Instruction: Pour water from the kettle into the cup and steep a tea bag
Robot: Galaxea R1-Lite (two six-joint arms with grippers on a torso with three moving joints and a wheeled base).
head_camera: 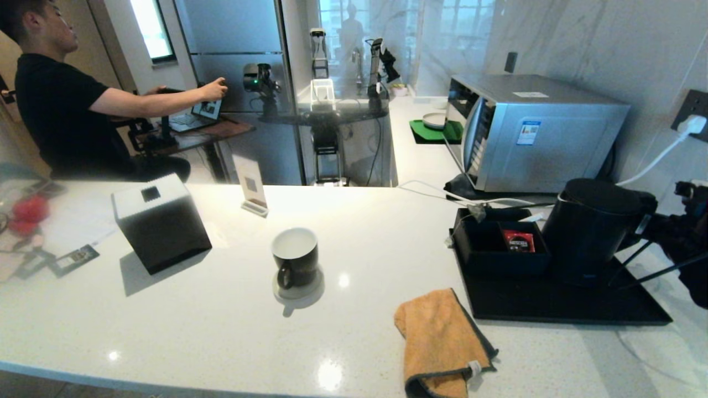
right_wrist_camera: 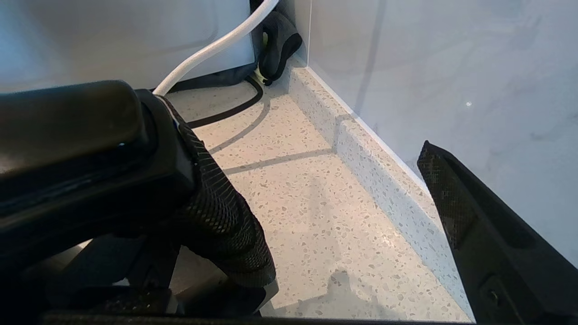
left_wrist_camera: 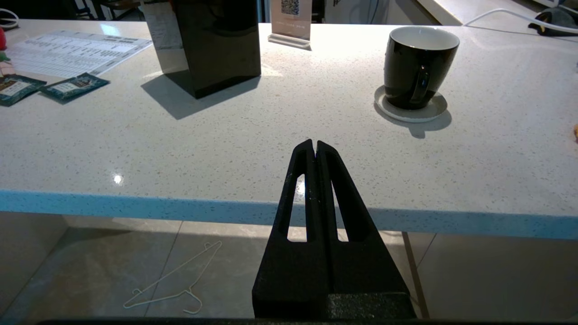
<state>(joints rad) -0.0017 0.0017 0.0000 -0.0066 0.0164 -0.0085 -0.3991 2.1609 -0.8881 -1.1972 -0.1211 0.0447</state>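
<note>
Two grippers | right gripper point(right_wrist_camera: 343, 216) fingers spread – kettle point(head_camera: 589, 229) handle partly hidden | left gripper point(left_wrist_camera: 314, 146) fingers pressed together

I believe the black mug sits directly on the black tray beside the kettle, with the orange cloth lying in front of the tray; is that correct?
Not quite. The black mug stands on a round grey coaster out on the white counter, well apart from the black tray. The head view shows this. The kettle is on that tray, and the orange cloth does lie in front of it.
</note>
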